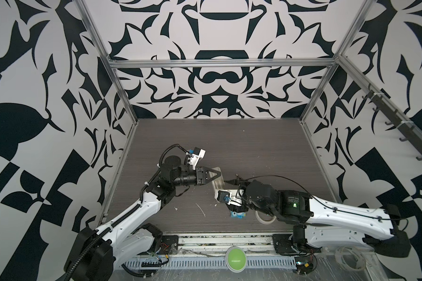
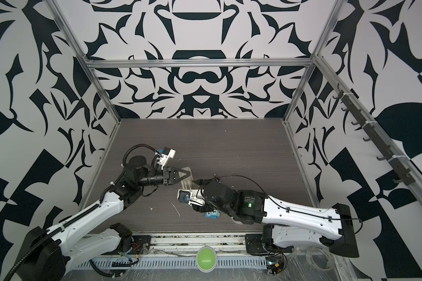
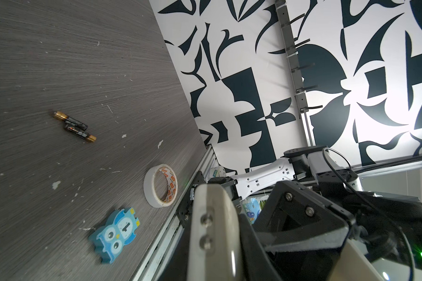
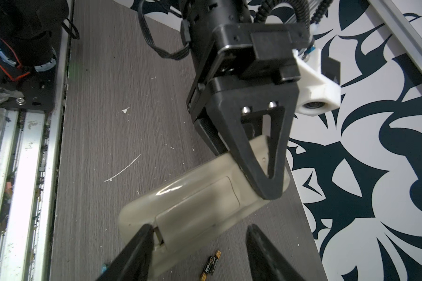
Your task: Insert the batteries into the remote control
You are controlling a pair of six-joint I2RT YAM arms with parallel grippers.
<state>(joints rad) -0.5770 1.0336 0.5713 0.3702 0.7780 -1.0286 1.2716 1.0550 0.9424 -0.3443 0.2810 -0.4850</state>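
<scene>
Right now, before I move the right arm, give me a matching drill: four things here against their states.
1 remote control
2 batteries
3 tape roll
4 owl tile

a blue, face up
b clamped in left gripper
c white ring, lying flat
d loose pair on the table

Pairs: 1-b, 2-d, 3-c, 4-a

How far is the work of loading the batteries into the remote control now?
Done: the left tool grips the remote control, back side up. In hand: one finger of the open right tool sits at the edge of the battery cover, which looks still on. Left: both batteries lie on the table, not yet loaded.
</scene>
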